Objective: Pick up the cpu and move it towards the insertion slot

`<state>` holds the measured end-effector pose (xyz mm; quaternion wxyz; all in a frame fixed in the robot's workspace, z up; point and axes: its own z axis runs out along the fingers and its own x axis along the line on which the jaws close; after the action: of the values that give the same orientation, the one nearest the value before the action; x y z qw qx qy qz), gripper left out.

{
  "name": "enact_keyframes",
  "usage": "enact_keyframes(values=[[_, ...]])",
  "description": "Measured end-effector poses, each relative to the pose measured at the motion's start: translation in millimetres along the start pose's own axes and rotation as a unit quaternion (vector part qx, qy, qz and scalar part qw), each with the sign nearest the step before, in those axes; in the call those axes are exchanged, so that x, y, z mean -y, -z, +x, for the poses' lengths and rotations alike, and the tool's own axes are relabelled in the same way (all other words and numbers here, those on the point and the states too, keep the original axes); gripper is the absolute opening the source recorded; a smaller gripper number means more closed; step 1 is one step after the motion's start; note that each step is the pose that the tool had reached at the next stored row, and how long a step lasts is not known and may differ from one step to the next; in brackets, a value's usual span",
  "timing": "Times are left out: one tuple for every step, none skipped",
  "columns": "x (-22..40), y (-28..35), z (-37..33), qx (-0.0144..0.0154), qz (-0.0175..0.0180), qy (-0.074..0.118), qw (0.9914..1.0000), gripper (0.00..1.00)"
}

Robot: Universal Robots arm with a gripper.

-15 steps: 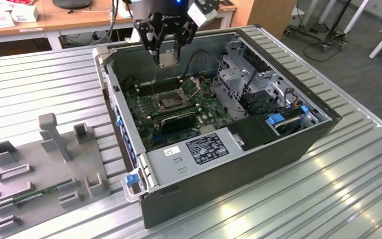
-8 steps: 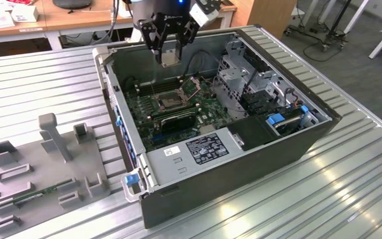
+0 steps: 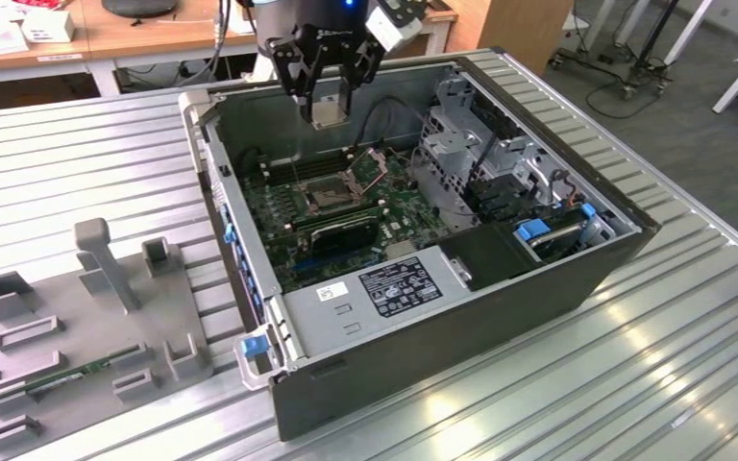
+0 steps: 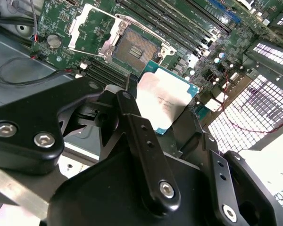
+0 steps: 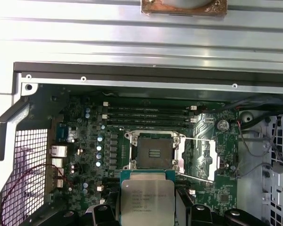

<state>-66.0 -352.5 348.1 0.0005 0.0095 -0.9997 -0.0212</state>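
gripper (image 3: 327, 113): I have its fingers pinching the cpu (image 5: 146, 198) by two opposite edges | cpu: held in the air above the open computer case (image 3: 472, 317), near its far wall | insertion slot (image 5: 154, 152): on the green motherboard (image 5: 85, 155) below, frame lifted open, apart from the cpu

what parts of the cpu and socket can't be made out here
- cpu: its lower edge is cut off by the frame in the first wrist view; the end effector covers its sides in the exterior view.
- cpu underside: faces away in both wrist views.
- insertion slot: contacts too small to judge.
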Motion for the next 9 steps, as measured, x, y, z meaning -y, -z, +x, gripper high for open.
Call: enact_keyframes(values=[[-0.3, -0.1, 0.0, 0.0000, 0.0000, 0.000, 1.00000, 0.55], [-0.6, -0.2, 0.0, -0.0001, 0.0001, 0.000, 1.00000, 0.55], [-1.1, -0.3, 0.0, -0.0001, 0.0000, 0.000, 1.00000, 0.55], [-1.6, -0.5, -0.1, 0.0000, 0.0000, 0.000, 1.00000, 0.55], [-2.0, -0.7, -0.3, 0.0000, 0.0000, 0.000, 1.00000, 0.55], [-2.4, -0.9, -0.5, 0.0000, 0.0000, 0.000, 1.00000, 0.55], [-2.8, -1.2, -0.8, 0.0000, 0.0000, 0.000, 1.00000, 0.55], [-3.3, -1.4, -1.0, 0.0000, 0.0000, 0.000, 1.00000, 0.55], [-3.8, -1.6, -1.2, 0.0000, 0.0000, 0.000, 1.00000, 0.55]])
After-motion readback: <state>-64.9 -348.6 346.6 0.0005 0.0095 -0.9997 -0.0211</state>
